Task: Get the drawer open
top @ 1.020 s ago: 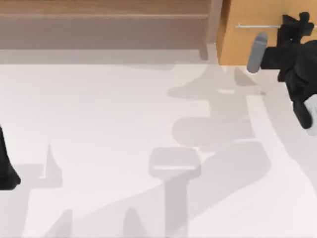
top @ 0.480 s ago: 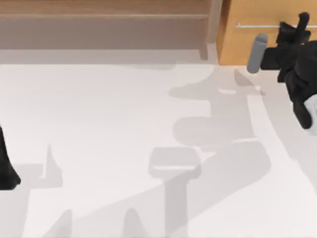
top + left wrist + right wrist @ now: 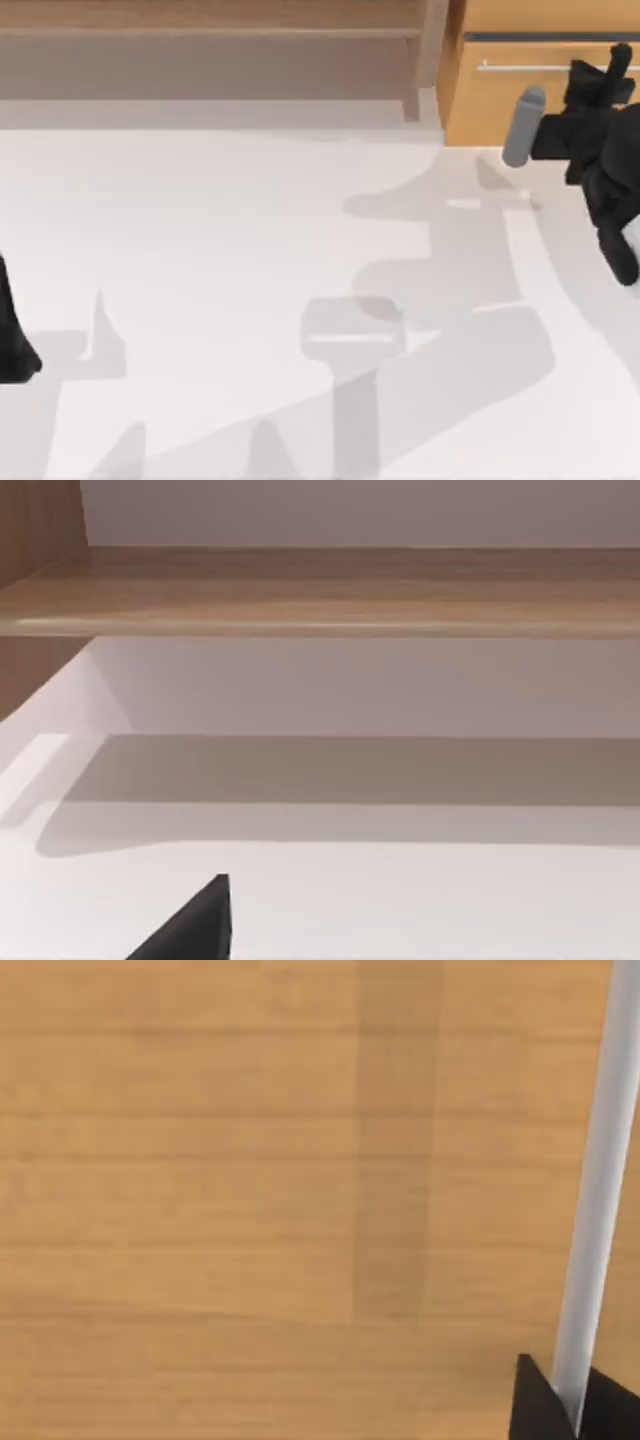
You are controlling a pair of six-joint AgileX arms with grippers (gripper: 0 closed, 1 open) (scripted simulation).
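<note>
At the moment of inspection the drawer (image 3: 520, 95) stood at the far right of the table (image 3: 250, 260), its orange-tan front facing the robot and its thin silver handle (image 3: 520, 67) running level across the upper part of that front. A dark gap (image 3: 540, 37) was visible along the top edge of the front, between it and the cabinet body above, which I judged to mean the drawer was out by a small amount only; no white inner box could be seen. The right gripper (image 3: 607, 70) was at the right-hand end of the handle, and in the right wrist view the two dark fingertips (image 3: 535, 1405) sat on either side of the silver bar with no space showing between pad and bar, so the gripper was clamped on the handle. The left arm (image 3: 15, 335) was parked at the left edge of the table, well apart from the drawer; its fingers could not be judged. The wide brownish shelf (image 3: 210, 45) along the far side was untouched. In my assessment the reach and the grasp were complete and the pull was barely begun; what remained was the greater part of the draw straight outward, and the grip near the bar's end could cause the drawer to bind.
</note>
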